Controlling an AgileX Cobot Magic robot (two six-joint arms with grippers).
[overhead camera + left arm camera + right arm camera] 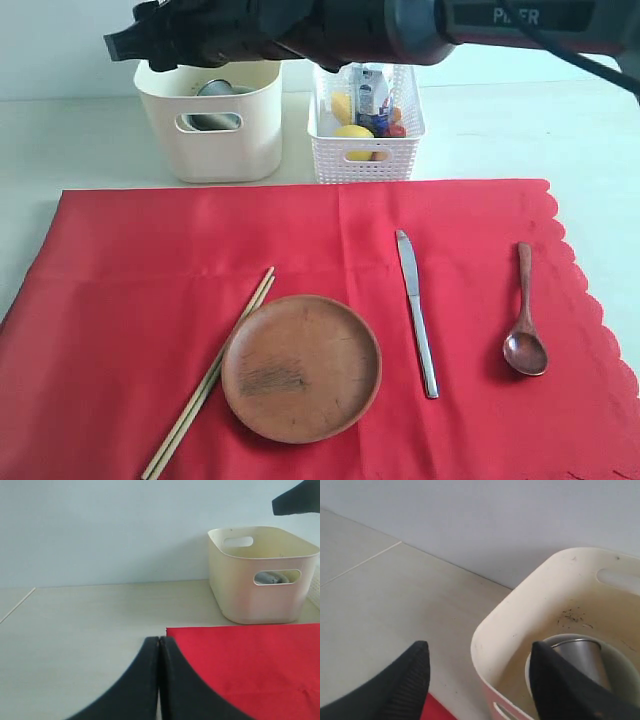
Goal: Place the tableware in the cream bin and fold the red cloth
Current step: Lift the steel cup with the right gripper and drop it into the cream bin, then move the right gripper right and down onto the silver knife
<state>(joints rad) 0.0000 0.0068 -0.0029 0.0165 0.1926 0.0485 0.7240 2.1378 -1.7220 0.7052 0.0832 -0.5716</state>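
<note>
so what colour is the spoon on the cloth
Dark reddish-brown wood. The spoon shows best in the exterior view, on the red cloth.

1. We mark the cloth [300, 230] as plain bright red, with faint crease lines.
2. We show the bin [215, 150] in smooth cream and the basket [365, 160] in white lattice.
3. We find the plate [301, 368] reddish brown with a darker smudge, and the chopsticks [208, 378] pale tan.
4. We note the knife [417, 315] as silver-grey and the spoon [525, 350] as glossy dark brown.
5. We label the table [500, 130] pale off-white.
</note>
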